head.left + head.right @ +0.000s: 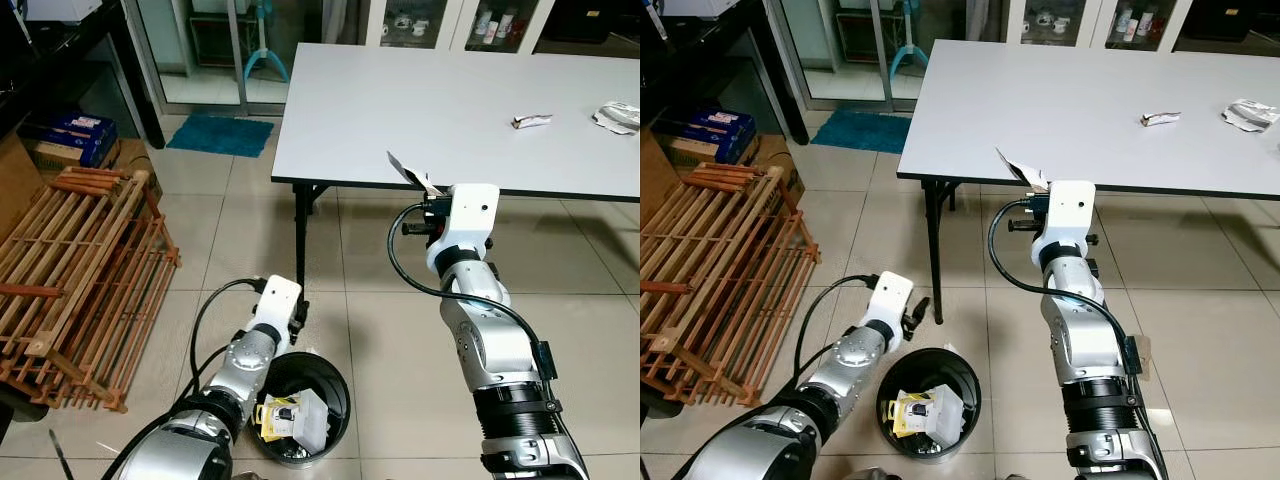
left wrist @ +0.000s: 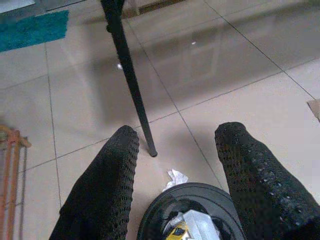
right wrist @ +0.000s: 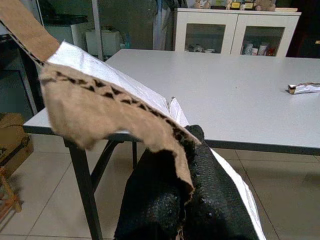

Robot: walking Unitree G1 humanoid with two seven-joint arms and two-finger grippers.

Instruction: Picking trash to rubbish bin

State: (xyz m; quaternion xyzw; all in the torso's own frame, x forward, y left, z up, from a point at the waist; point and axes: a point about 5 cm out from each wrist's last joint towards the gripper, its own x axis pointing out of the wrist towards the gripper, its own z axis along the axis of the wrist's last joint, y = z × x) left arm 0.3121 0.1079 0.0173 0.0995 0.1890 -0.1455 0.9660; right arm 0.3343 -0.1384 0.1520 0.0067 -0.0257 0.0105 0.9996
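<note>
A torn piece of packaging (image 3: 105, 107), brown cardboard on one face and white on the other, is pinched flat between the closed fingers of the right gripper (image 3: 182, 150). It sticks up and out past the fingertips, ragged along its edge. In the head views the same scrap (image 1: 410, 173) pokes up from the raised right gripper (image 1: 430, 195), which is held just in front of the near edge of the white table (image 1: 430, 100).

Beyond those jaws, further back on the tabletop, lies a small crumpled wrapper (image 1: 531, 121), and farther to the right of it a second crumpled piece of trash (image 1: 616, 117); both are well apart from the gripper.

Low down and to the left, the left gripper (image 2: 177, 165) hangs with its two black fingers (image 2: 107, 190) spread wide and nothing between them. Directly below that gap sits the round black rubbish bin (image 2: 155, 217), already holding white and yellow packaging (image 1: 290, 415). A tiny white scrap (image 2: 175, 177) lies on the tiled floor (image 2: 240, 60) just beyond the bin's rim, near the foot of the black table leg (image 2: 131, 85) that rises ahead of the open fingers.

Off to the left of that arm a folded wooden rack (image 1: 80, 280) lies on the tiles, with a blue mat (image 1: 220, 133) farther back.
</note>
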